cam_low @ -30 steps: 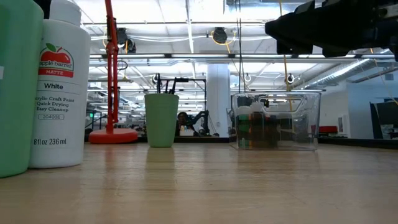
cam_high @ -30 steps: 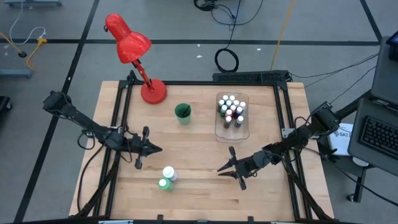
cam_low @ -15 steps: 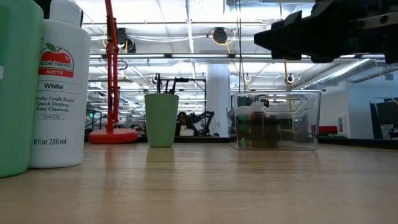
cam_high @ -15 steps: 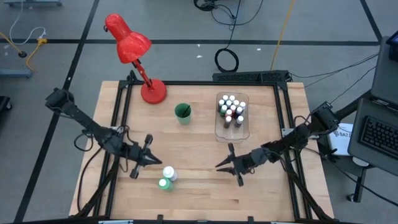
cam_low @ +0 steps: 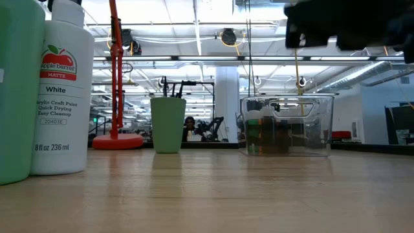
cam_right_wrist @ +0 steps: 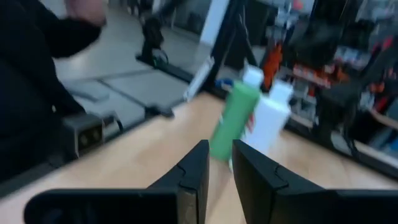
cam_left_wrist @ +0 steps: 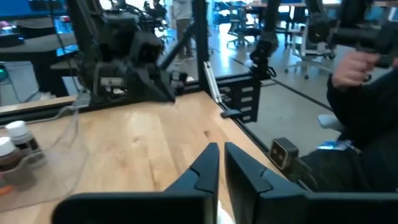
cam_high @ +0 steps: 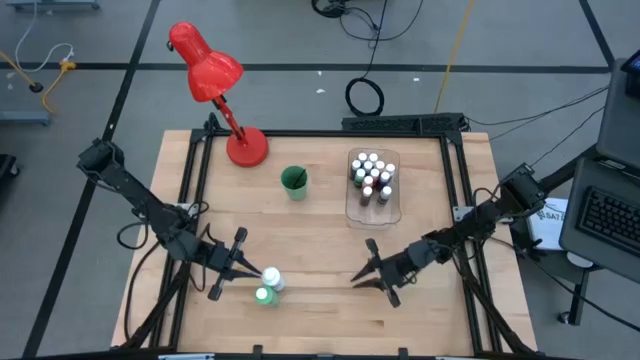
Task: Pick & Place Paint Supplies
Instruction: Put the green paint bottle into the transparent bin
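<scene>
The wooden table (cam_high: 320,200) carries a clear plastic tray (cam_high: 374,207) toward 1 o'clock of its middle, already holding a cluster of small white-capped paint bottles (cam_high: 371,175), with a green cup (cam_high: 294,181) at 11 o'clock. The two big bottles stand upright and touching near the front edge, at about 7 o'clock from the table's centre: the white bottle (cam_high: 271,278) and, just in front of it, the green bottle (cam_high: 263,295) — long axes vertical, so a sideways grasp around the body would suit them.

The left gripper (cam_high: 246,270) is the nearer one, its tips just beside the white bottle, which lies at 3 o'clock from it; its fingers (cam_left_wrist: 208,165) stand almost together, gripping nothing. The right gripper (cam_high: 358,277) sits well apart, the bottles at 9 o'clock from it — its fingers (cam_right_wrist: 196,163) are narrowly parted and empty.

Both bottles are smooth rounded plastic; the white one bears a printed paper label.
</scene>
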